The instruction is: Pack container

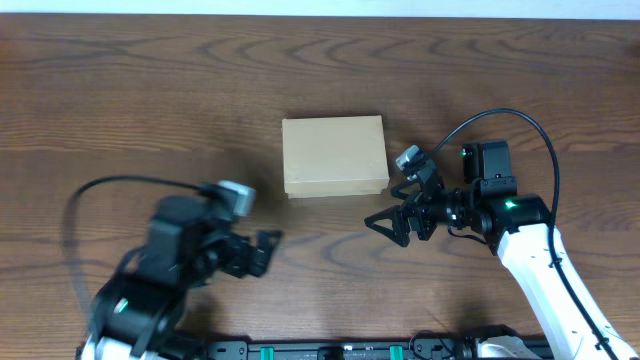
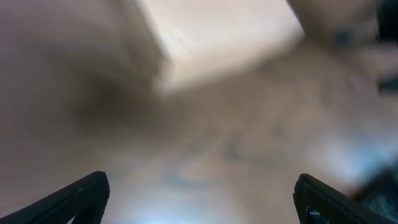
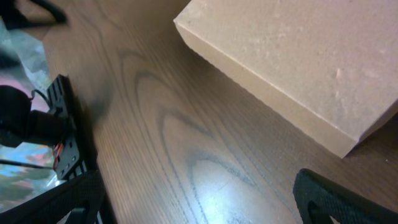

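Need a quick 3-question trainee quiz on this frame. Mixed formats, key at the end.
1. True or false: the container has its lid closed.
2. Multiple choice: what is the right end effector holding? A) a tape roll B) the container C) nothing, its jaws are open
3. Fill in the blank: the container rests flat on the wooden ___.

Key: 1. True. 2. C. 3. table.
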`<action>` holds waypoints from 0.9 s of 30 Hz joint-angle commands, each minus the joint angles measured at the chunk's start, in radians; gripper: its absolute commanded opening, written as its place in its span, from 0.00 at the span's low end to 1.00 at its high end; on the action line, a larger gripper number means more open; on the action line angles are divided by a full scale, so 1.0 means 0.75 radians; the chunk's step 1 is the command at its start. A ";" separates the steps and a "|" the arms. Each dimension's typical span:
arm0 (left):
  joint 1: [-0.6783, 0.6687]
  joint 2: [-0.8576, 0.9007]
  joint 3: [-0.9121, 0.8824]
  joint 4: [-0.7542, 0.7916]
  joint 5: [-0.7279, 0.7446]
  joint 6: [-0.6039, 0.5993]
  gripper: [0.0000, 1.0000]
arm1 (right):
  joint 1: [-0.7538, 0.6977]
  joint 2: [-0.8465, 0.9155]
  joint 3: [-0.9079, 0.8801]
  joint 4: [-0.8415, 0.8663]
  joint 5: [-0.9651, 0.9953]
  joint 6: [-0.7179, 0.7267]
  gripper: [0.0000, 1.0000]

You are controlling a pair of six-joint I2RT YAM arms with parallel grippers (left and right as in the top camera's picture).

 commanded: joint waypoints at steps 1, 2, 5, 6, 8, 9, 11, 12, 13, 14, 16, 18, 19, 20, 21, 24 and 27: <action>0.195 -0.193 -0.035 0.016 -0.209 -0.012 0.95 | -0.007 -0.007 0.000 0.000 -0.026 0.014 0.99; 0.245 -0.244 -0.052 0.021 -0.247 -0.012 0.96 | -0.007 -0.007 0.000 -0.001 -0.026 0.014 0.99; 0.362 -0.394 -0.139 0.051 -0.361 -0.012 0.95 | -0.007 -0.007 0.000 0.000 -0.025 0.014 0.99; 0.390 -0.448 -0.183 0.068 -0.384 -0.015 0.95 | -0.007 -0.007 0.000 -0.001 -0.026 0.014 0.99; 0.425 -0.530 -0.260 0.096 -0.403 -0.037 0.95 | -0.007 -0.007 0.000 0.000 -0.026 0.014 0.99; 0.440 -0.576 -0.309 0.118 -0.409 -0.057 0.95 | -0.007 -0.007 0.000 0.000 -0.026 0.014 0.99; 0.458 -0.655 -0.400 0.155 -0.408 -0.089 0.95 | -0.007 -0.007 0.000 0.000 -0.026 0.014 0.99; 0.465 -0.695 -0.450 0.175 -0.407 -0.113 0.96 | -0.007 -0.007 0.000 0.000 -0.025 0.014 0.99; 0.467 -0.721 -0.484 0.192 -0.407 -0.132 0.95 | -0.007 -0.007 -0.001 0.000 -0.026 0.014 0.99; 0.468 -0.753 -0.525 0.213 -0.407 -0.151 0.95 | -0.007 -0.007 0.000 -0.001 -0.026 0.014 0.99; 0.468 -0.805 -0.594 0.260 -0.407 -0.172 0.95 | -0.007 -0.007 0.000 -0.001 -0.026 0.014 0.99; 0.468 -0.843 -0.650 0.304 -0.404 -0.172 0.95 | -0.007 -0.007 0.000 0.000 -0.026 0.014 0.99; 0.468 -0.859 -0.675 0.319 -0.402 -0.172 0.95 | -0.007 -0.007 0.000 -0.001 -0.026 0.014 0.99; 0.468 -0.873 -0.695 0.332 -0.400 -0.172 0.95 | -0.007 -0.007 0.000 -0.001 -0.026 0.014 0.99; 0.468 -0.887 -0.718 0.342 -0.397 -0.173 0.95 | -0.007 -0.007 0.000 -0.001 -0.025 0.014 0.99; 0.469 -0.886 -0.770 0.374 -0.389 -0.234 0.95 | -0.007 -0.007 0.000 0.000 -0.026 0.014 0.99; 0.469 -0.886 -0.770 0.375 -0.394 -0.217 0.95 | -0.007 -0.007 0.000 -0.001 -0.025 0.014 0.99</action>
